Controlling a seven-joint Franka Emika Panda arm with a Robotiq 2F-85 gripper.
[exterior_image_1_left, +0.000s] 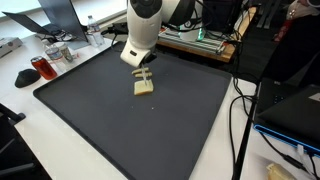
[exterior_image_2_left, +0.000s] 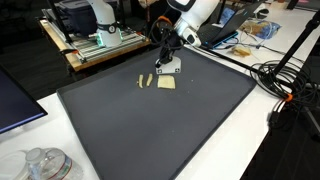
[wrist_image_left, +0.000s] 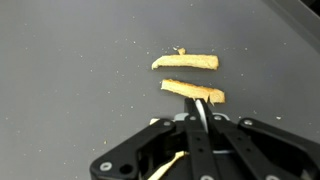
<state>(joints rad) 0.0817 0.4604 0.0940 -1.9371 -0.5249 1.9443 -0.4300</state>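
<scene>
On the counter (exterior_image_1_left: 60, 155) lies a dark mat (exterior_image_1_left: 190, 125), the white arm (exterior_image_1_left: 143, 25) over its far part. The tool (wrist_image_left: 201, 110) has its fingers drawn together, gripping something thin — tips at the nearer bread strip (wrist_image_left: 180, 89), with the farther strip (wrist_image_left: 186, 62) parallel just beyond, both flat on the mat.

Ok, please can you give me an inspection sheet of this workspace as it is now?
Surface: dark mat lying flat on a white table.
Job's things: near strip and far strip, both tan, side by side, apart.
Clutter: red item off the mat, too small to name.
Grippers: pincer over the near strip, jaws look shut, holding something thin; contact cannot be told.
Cables: black cables beside the mat.
Surroundings: lab equipment behind.
</scene>
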